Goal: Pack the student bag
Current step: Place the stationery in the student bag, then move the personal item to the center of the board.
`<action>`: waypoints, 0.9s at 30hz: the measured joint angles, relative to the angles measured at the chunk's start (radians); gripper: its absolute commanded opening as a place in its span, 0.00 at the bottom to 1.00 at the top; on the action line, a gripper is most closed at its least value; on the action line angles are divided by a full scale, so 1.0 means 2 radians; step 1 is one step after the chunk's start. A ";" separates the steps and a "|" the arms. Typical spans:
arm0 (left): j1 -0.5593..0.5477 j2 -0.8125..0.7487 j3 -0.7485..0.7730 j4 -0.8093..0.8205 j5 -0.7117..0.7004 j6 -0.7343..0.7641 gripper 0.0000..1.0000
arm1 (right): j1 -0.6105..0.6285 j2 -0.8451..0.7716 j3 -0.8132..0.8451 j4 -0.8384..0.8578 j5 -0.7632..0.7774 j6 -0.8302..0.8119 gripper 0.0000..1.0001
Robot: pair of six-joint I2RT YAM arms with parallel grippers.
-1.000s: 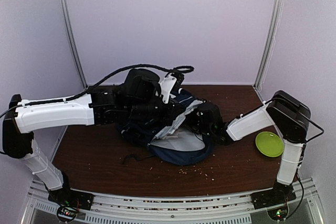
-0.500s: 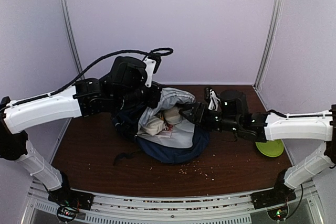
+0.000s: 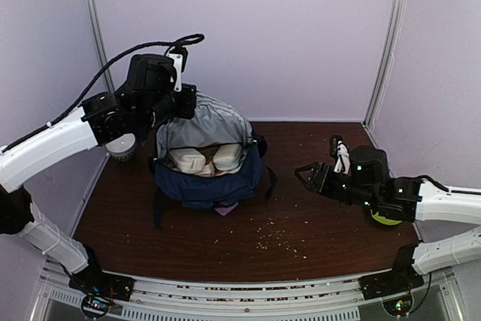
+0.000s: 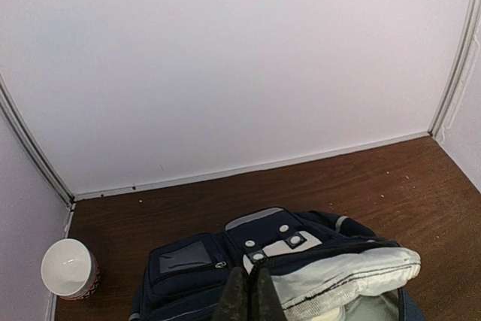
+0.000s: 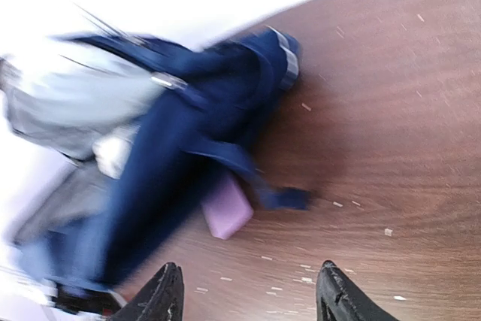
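Top external view: my left pincer (image 3: 186, 107), pressed together, pinches the student bag (image 3: 207, 178) by its rim, just left of the desk's centre, apparently propping its mouth open for loading; right pincer (image 3: 307, 177) spread, empty.

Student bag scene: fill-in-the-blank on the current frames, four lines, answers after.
The left gripper, pinching the rim of the student bag, is ____.
The right gripper, off the bag, is ____.
In the top view the cup stands to the bag's ____.
A ____ block pokes out under the bag.
Answers: shut; open; left; pink.
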 measured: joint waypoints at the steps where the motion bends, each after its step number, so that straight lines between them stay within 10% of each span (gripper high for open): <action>1: 0.007 0.000 0.000 0.000 0.000 0.000 0.00 | -0.001 0.016 -0.003 0.000 0.003 -0.005 0.60; 27: 0.089 0.081 0.057 0.010 0.064 -0.027 0.00 | 0.098 0.487 0.262 0.073 0.033 -0.165 0.90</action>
